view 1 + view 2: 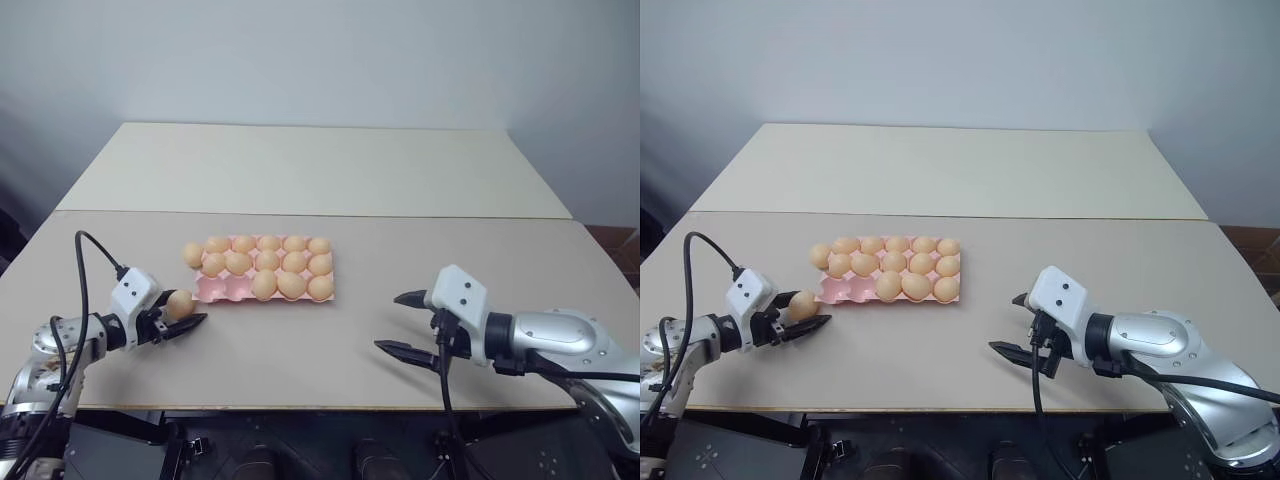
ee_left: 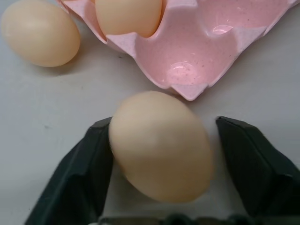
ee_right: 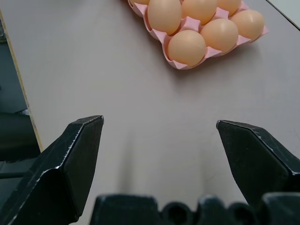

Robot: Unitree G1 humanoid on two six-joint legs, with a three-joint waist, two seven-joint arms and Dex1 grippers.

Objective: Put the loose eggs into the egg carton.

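Left hand [image 2: 161, 154] is closing around a loose egg [image 2: 161, 145] beside the egg carton [image 2: 197, 70]; right hand [image 3: 159, 154] open.

Two tan tables [image 1: 300, 350] (butted together)

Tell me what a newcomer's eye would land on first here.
First, the flat pink moulded egg carton in the middle of the pale tabletop, nearly full of smooth orange-tan eggs, with empty cups at its near left corner. Next, the left end effector just off that corner, with a loose egg between its black fingers. One more loose egg lies against the carton's far left end.
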